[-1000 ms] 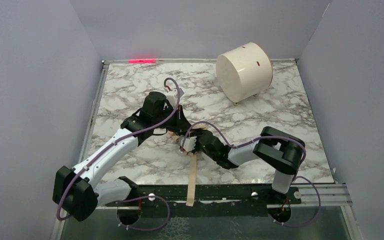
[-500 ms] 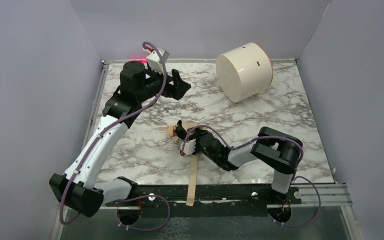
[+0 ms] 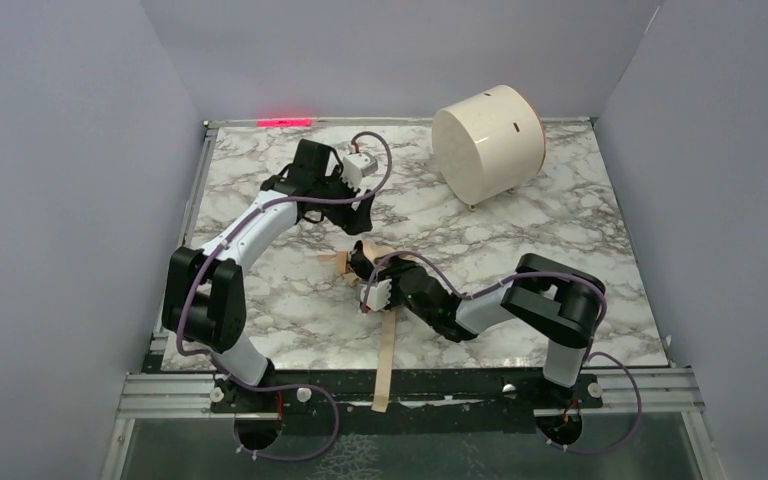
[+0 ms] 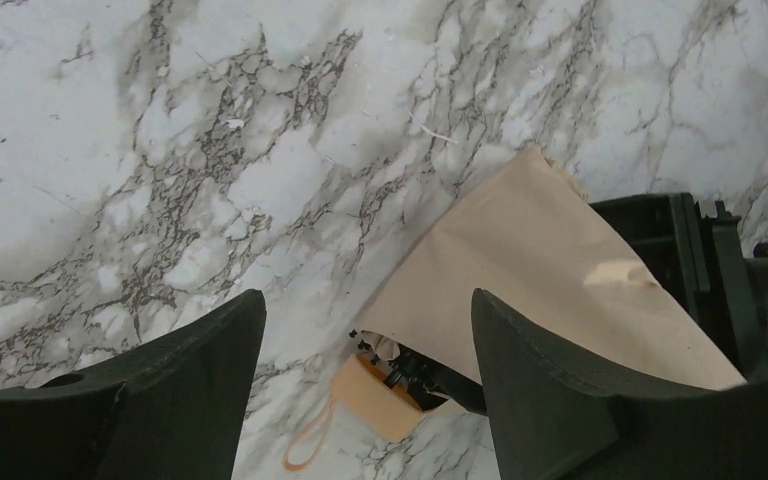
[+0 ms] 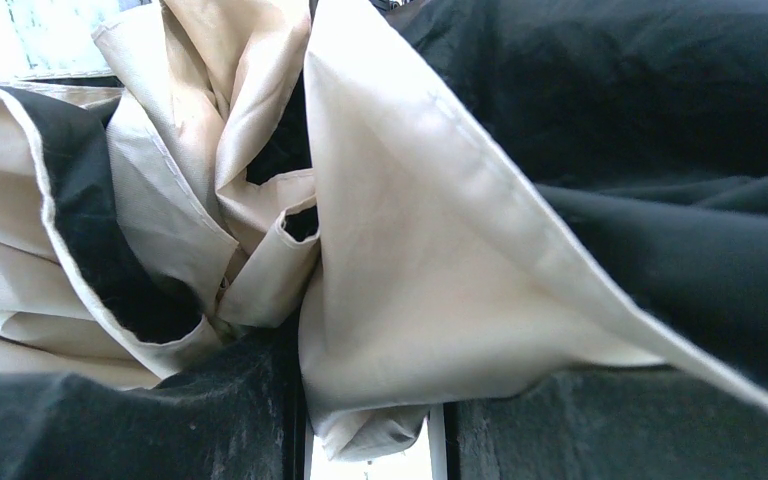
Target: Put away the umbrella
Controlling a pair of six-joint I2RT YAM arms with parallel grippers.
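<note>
Between the pads of the right end effector [image 3: 358, 263]: beige fabric folding umbrella [image 3: 332, 259], black-lined, collapsed, lying on the white grey-veined marble tabletop [image 3: 560, 230]. Jaws drawn narrow, pinching bunched folds of its canopy.
Trailing from under that end effector toward the tabletop's near edge and over it: long flat tan strap [image 3: 386, 350].
Directly beneath the left end effector [image 4: 365, 318], apart from it: one cream fabric panel of the umbrella and a small peach end piece [image 4: 378, 392] with a thin loop. Jaws wide, holding nothing, raised off the tabletop.
Well beyond both end effectors, toward the far right: white cylindrical drum [image 3: 488, 140].
</note>
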